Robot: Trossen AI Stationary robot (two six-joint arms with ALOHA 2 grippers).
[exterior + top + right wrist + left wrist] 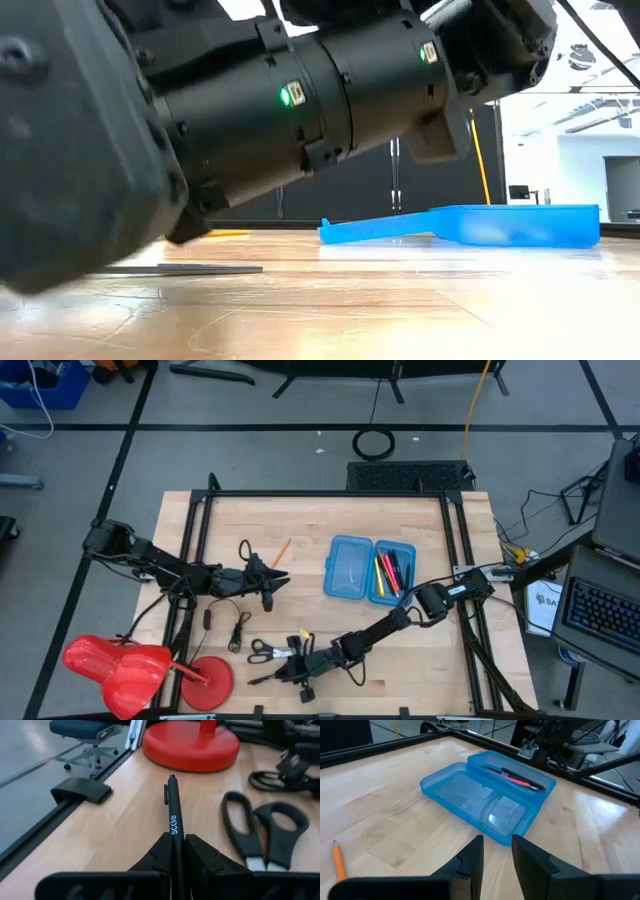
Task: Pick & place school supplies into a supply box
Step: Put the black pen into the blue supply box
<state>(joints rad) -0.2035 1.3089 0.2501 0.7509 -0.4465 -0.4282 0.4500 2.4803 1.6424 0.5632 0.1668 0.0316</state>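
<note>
The supply box [350,565] lies open on the table, a translucent blue case; its right half [393,572] holds pink and yellow markers and black pens [517,779], its left half [470,802] holds nothing. An orange pencil [281,552] lies to the left of the box, also in the left wrist view [339,862]. Black-handled scissors [268,651] [265,830] lie near the near edge. My right gripper [288,672] [175,850] is low beside the scissors, shut on a black pen [172,810]. My left gripper [275,582] [497,852] hovers open left of the box. My right gripper pinches the black pen's shaft [174,836] between its two fingers. The pen lies along the fingers and sticks out ahead of them toward the table's left. It stays level and low over the table [170,268]; whether it rests on the wood, I cannot tell.
A red plastic object on a round red base [150,668] [192,740] stands at the near left corner. A looped black cable [225,618] lies between the two grippers. The left arm's body [250,110] fills most of the low view. Bare wood lies near the box's near side.
</note>
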